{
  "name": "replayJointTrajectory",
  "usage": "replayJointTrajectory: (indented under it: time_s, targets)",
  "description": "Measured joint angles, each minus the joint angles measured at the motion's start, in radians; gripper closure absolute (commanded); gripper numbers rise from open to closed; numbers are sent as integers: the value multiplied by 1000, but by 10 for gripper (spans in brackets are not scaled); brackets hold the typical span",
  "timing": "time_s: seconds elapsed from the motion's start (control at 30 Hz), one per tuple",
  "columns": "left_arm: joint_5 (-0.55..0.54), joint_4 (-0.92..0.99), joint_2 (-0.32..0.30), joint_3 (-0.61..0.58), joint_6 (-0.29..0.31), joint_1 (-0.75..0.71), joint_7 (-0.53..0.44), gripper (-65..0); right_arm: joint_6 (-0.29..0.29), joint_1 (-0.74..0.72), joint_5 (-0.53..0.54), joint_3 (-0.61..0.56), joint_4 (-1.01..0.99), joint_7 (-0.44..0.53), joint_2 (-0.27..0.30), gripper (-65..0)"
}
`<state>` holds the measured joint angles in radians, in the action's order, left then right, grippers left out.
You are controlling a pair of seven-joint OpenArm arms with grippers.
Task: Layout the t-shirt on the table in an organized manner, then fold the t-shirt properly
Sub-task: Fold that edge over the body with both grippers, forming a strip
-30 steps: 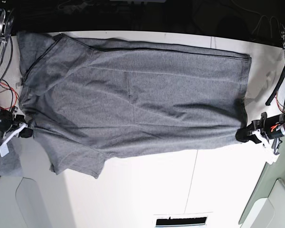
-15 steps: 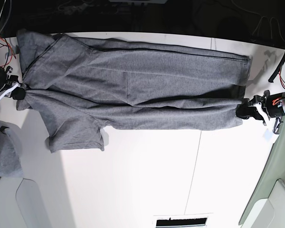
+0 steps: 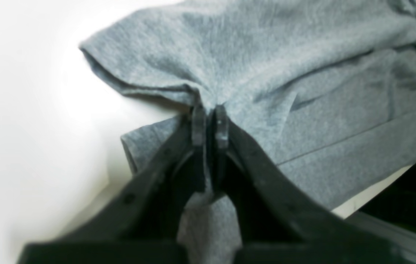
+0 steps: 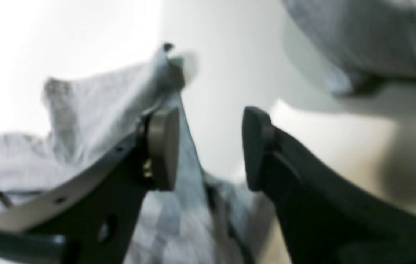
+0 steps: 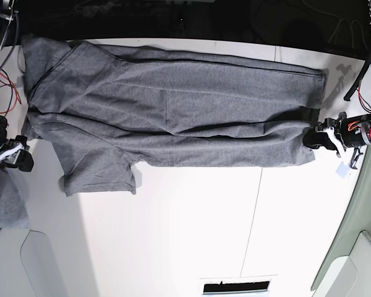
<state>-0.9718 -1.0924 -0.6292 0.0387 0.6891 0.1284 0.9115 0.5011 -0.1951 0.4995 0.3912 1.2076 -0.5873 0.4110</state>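
Note:
The heather-grey t-shirt [image 5: 173, 117] lies stretched along the far part of the white table [image 5: 191, 229], its near side doubled over and one sleeve [image 5: 99, 173] sticking out toward me. At the hem end, my left gripper [image 5: 315, 139] is shut on the cloth. In the left wrist view, the left gripper [image 3: 210, 124] pinches a bunched fold of the t-shirt [image 3: 266, 55]. My right gripper [image 5: 18, 159] stands just off the shoulder end, clear of the cloth. In the right wrist view, the right gripper [image 4: 210, 146] is open with an empty gap, and the t-shirt [image 4: 94, 110] lies behind it.
A smaller grey cloth bundle [image 5: 6, 207] lies at the left edge near the right arm. A thin dark seam [image 5: 252, 216] crosses the tabletop, with a dark slot [image 5: 235, 288] at the near edge. A pale curved panel [image 5: 358, 247] borders the right side. Red cables [image 5: 3, 93] hang at the far left.
The shirt's near edge was carried toward the far side, doubling it. The right gripper has now opened, let go of the shoulder end and pulled back toward the near side. The left grip holds.

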Motion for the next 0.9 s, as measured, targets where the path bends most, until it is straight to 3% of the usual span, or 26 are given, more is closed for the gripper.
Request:
replayJointTrajectory:
  time_s: [0.27,0.4,0.5,0.57,0.63,0.73,0.9]
  targets:
    - [21,0,0,0,0,0,0,0,-5,-192,-201,-124,-433,234,-48,-281]
    - [21,-1,0,0,0,-3,0,0,-2,-245,-189,-163,-576,308,-48,-280]
    - [21,-1,0,0,0,-3,0,0,64,-249,-193,-165,-580,306,-75,-280]
    - [19,-1,3,0,0,-3,-7,0,64,-248,-180,-166,-579,315,-103,-275]
    - [21,-1,3,0,0,-6,-7,0,65,-251,-178,-167,-579,310,-124,-223]
    - [22,-1,1,0,0,-13,-6,0,65,-248,-166,-167,-575,305,-143,-5]
    - [11,-1,3,0,0,-14,-7,0,60,-235,-161,-164,-508,218,-140,0]
